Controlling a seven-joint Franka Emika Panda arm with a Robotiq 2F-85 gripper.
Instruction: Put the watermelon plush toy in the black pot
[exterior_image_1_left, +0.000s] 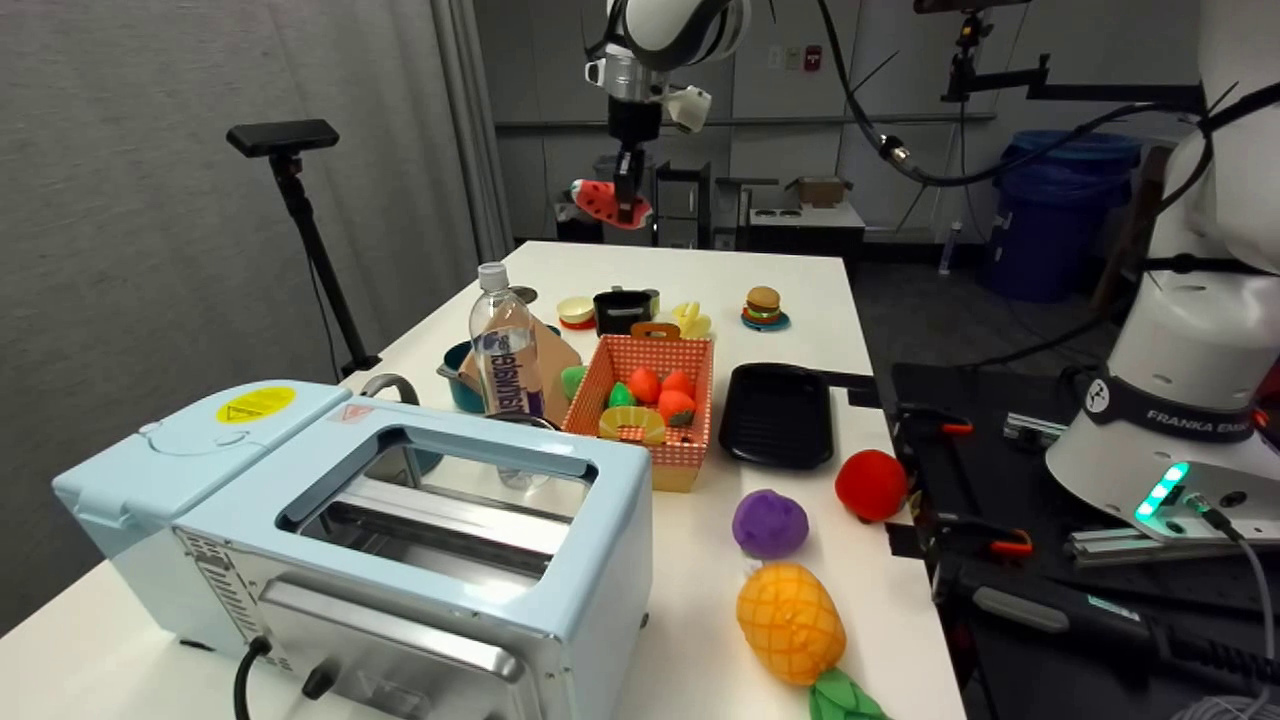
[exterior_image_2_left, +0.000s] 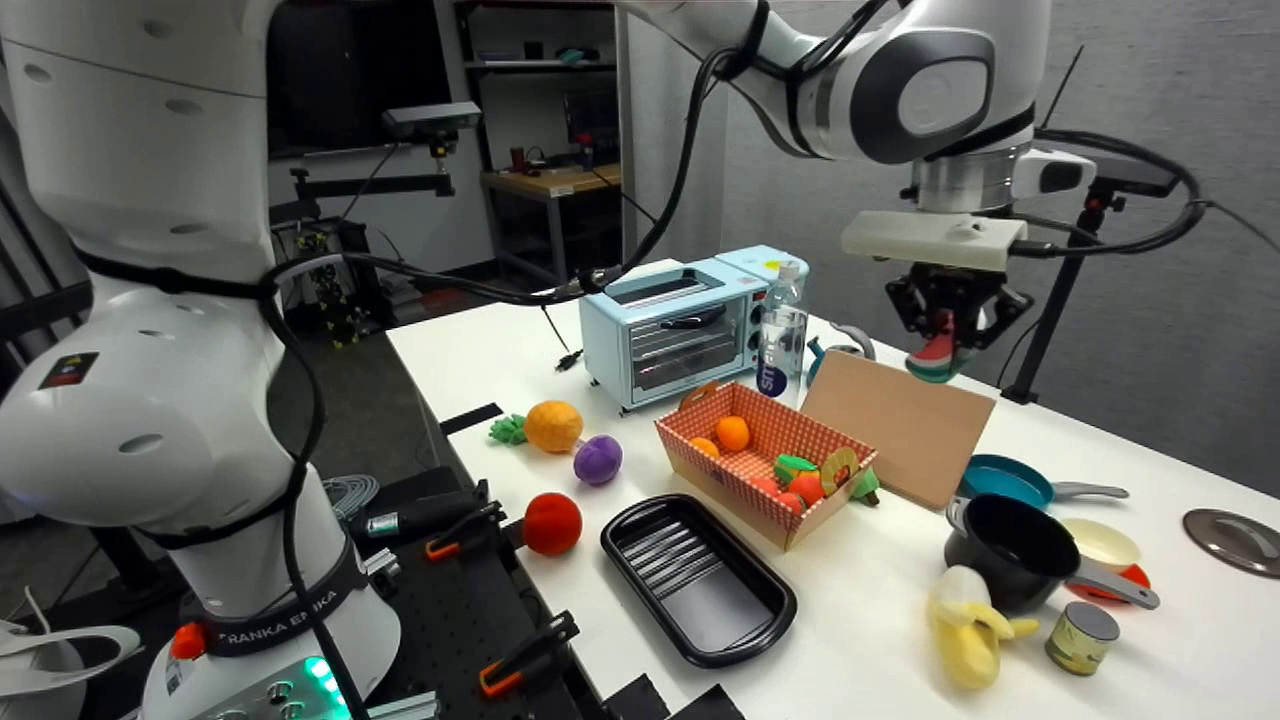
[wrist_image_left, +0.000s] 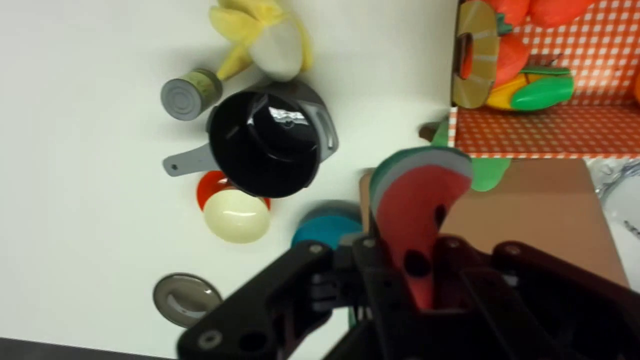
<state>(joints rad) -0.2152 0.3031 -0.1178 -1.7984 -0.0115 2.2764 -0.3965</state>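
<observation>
Pinching the watermelon-slice plush toy between my two fingers, I hold it in the air, well above the white table. My fingers press it from both sides, and its green rind end juts out past the fingertips. The black pot stands lower than my fingers, up and to their left in the wrist view, its mouth open upward and its grey handles sticking out. Near it, in the same direction, sit a peeled banana plush, a small tin can and a cream bowl partly covering a red dish. In that view a dark pan lid lies left of my fingers, and a red-checked basket of toy produce up and right of them. Partly hidden by my fingers are a teal frying pan and a tan cutting board, tilted in an exterior view. Well apart from me, in both exterior views, are a black tray and a light-blue toaster oven.
</observation>
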